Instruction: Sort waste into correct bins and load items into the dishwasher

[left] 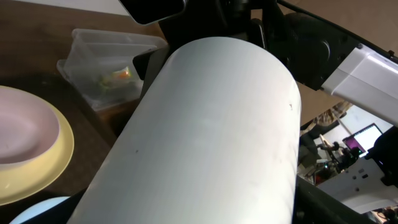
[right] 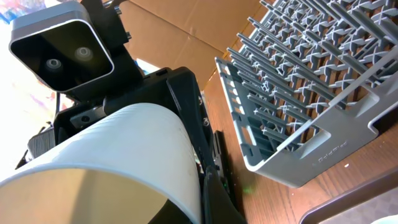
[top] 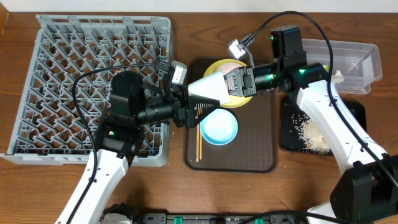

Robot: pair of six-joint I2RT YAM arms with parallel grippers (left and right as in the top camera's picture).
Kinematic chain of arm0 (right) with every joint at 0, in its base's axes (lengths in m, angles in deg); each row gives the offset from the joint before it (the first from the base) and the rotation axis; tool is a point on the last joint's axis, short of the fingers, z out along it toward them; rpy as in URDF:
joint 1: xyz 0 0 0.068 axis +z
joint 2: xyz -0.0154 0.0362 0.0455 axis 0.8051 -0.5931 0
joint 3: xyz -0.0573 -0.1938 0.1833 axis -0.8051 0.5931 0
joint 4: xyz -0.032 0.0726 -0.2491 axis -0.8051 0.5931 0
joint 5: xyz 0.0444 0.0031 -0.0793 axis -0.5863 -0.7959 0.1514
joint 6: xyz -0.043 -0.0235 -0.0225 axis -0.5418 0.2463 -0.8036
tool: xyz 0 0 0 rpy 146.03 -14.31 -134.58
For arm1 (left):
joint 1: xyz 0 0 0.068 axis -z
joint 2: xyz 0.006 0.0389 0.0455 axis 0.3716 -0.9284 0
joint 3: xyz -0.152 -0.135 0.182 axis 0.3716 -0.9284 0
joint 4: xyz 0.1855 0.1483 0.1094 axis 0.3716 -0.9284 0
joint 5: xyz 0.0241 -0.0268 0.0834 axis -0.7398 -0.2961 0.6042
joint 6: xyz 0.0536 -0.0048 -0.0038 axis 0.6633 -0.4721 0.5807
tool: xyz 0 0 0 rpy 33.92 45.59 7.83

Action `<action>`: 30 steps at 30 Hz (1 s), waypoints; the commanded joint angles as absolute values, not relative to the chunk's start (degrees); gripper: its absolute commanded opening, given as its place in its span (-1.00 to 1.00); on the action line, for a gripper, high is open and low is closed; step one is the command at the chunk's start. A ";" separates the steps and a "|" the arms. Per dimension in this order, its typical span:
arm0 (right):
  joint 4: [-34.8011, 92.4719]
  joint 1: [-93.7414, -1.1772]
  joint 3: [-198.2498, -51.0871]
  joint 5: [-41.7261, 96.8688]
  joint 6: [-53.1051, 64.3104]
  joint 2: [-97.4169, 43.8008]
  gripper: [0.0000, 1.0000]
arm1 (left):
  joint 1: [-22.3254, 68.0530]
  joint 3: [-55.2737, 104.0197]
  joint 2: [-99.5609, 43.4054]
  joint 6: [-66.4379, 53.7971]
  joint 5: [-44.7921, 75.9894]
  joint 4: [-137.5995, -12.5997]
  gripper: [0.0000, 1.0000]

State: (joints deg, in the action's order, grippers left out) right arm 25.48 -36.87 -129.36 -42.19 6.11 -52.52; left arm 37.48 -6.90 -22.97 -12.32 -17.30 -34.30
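The white cup (top: pixel 208 87) hangs on its side above the brown tray, between both grippers. My left gripper (top: pixel 191 106) is at its narrow base end; the cup (left: pixel 211 137) fills the left wrist view and hides the fingers. My right gripper (top: pixel 233 82) pinches its rim, one finger outside the wall and one inside the cup (right: pixel 124 155). The pale yellow plate (top: pixel 246 98) lies under the right gripper, and the light blue bowl (top: pixel 219 127) and wooden chopsticks (top: pixel 199 140) lie on the brown tray. The grey dish rack (top: pixel 74 74) is at the left.
The brown serving tray (top: pixel 249 155) is in the middle. The clear tub (top: pixel 354 59) stands at the back right, with a colourful wrapper (left: pixel 118 74) inside. The black tray (top: pixel 292 140) at the right holds rice-like crumbs (top: pixel 314 137). The rack's corner (right: pixel 298 81) is close by.
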 commanded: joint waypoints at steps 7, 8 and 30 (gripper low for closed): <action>25.87 -38.22 -129.90 -42.93 6.50 -52.41 -0.98 | 34.00 -6.51 -23.08 -12.84 -17.21 -34.06 0.61; 25.87 -38.25 -129.90 -42.95 6.52 -52.41 -0.98 | 33.54 -6.51 -23.08 -12.87 -17.23 -33.91 0.61; 25.81 -38.18 -129.90 -43.37 6.50 -52.41 -0.98 | 33.41 -6.51 -23.08 -19.95 -27.02 -25.12 0.36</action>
